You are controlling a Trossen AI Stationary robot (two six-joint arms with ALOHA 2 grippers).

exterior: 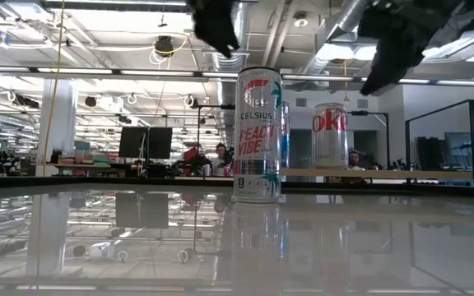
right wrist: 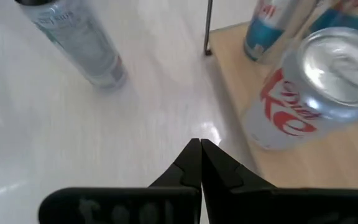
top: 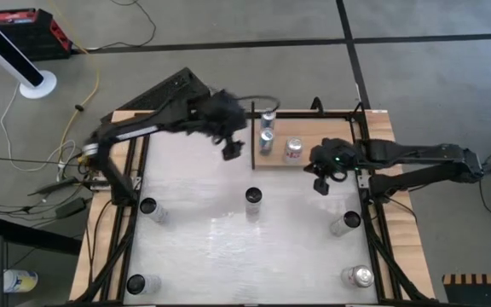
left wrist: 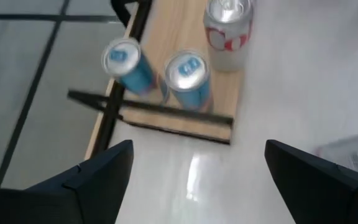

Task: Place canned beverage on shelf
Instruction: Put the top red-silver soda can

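The shelf (top: 331, 136), a tan wood panel with black rails, lies at the table's far side. On it stand two blue cans (top: 268, 130) and a Diet Coke can (top: 293, 150), each on its base. A tall Celsius can (top: 253, 199) stands upright at the table's middle. My left gripper (top: 233, 150) hangs open above the table, just left of the shelf's near corner, and the left wrist view looks down on the blue cans (left wrist: 188, 78). My right gripper (top: 320, 184) is shut and empty, raised near the shelf's near edge, beside the Coke can (right wrist: 316, 81).
More cans stand on the white table: two on the left (top: 149, 207), (top: 136, 284) and two on the right (top: 345, 223), (top: 358, 275). Black frame rails (top: 124, 222) run along both table sides. Bare table lies between the middle can and the shelf.
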